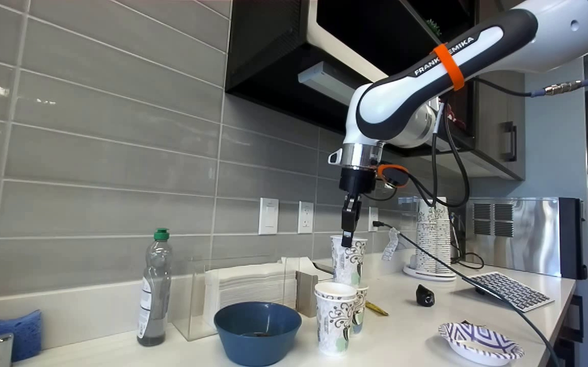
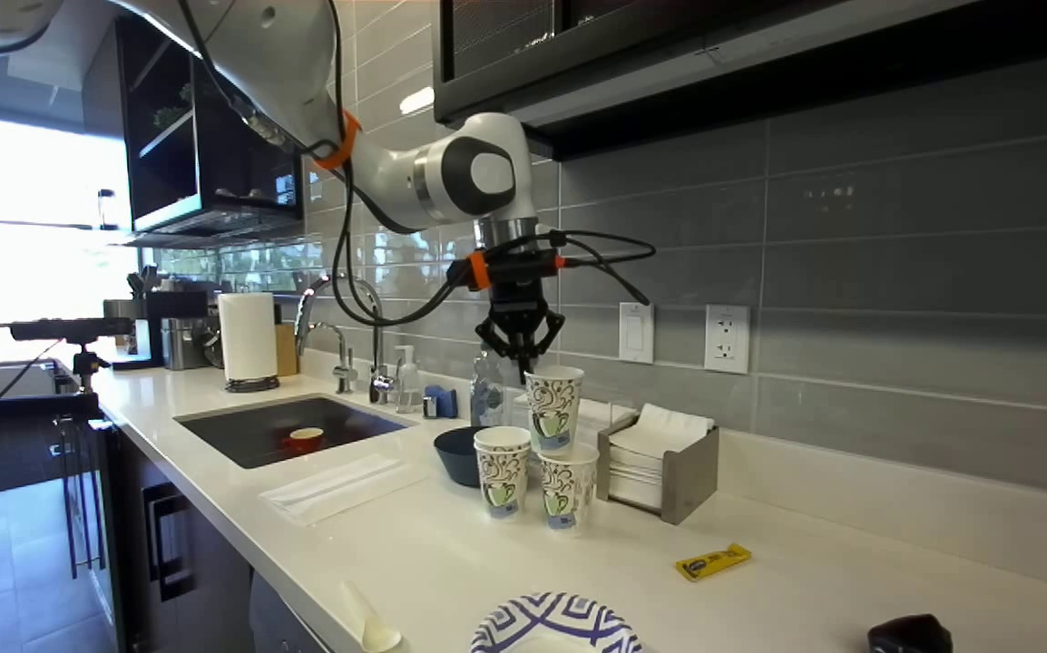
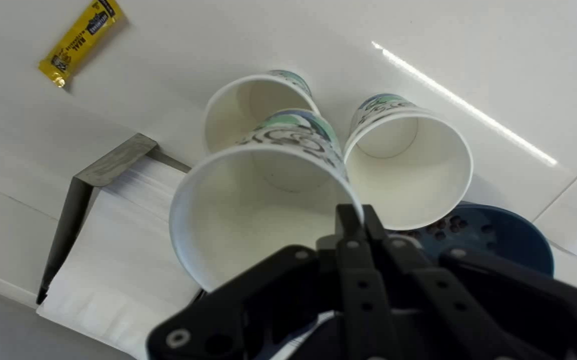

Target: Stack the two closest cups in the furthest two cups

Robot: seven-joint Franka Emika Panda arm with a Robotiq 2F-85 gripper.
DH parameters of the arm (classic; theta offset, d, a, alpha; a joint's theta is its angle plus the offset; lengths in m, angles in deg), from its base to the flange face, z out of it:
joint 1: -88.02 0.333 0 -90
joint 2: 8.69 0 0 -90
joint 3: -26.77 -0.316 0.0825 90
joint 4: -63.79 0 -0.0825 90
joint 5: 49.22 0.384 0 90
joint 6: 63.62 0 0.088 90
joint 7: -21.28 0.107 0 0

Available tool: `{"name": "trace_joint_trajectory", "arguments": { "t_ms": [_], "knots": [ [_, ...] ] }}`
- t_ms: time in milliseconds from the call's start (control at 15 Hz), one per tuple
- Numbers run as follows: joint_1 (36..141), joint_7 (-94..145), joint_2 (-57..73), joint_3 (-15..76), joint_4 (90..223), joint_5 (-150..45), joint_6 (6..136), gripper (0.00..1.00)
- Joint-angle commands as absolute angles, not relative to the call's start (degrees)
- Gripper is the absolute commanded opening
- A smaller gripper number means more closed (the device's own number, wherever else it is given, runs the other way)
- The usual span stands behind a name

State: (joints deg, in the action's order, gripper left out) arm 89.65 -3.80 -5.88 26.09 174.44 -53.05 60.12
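My gripper is shut on the rim of a white patterned paper cup, one finger inside and one outside. In both exterior views the gripper holds this cup upright, just above a standing cup. Its base is close to that cup's mouth; I cannot tell whether it is inside. The standing cup is partly hidden behind the held cup in the wrist view. Beside it stands a nested stack of cups with a double rim, open in the wrist view.
A blue bowl stands close to the nested cups. A napkin holder is behind the cups by the wall. A yellow packet and a patterned paper plate lie on the counter. A soap bottle stands beyond the bowl.
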Motion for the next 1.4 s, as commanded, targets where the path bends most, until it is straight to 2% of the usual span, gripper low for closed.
{"name": "trace_joint_trajectory", "arguments": {
  "t_ms": [0,1133,1200,1267,1333],
  "knots": [
    [89.04,-4.12,-4.43,26.01,172.86,-53.63,60.47,0.01],
    [88.34,-3.96,-3.36,26.37,172.74,-53.6,60.47,0.01],
    [88.36,-3.8,-3.22,26.38,172.78,-53.77,60.72,0.28],
    [88.36,-3.87,-3.1,26.37,172.77,-53.82,60.57,0.29],
    [88.37,-3.92,-3.05,26.35,172.76,-53.72,60.5,0.34]
  ]
}}
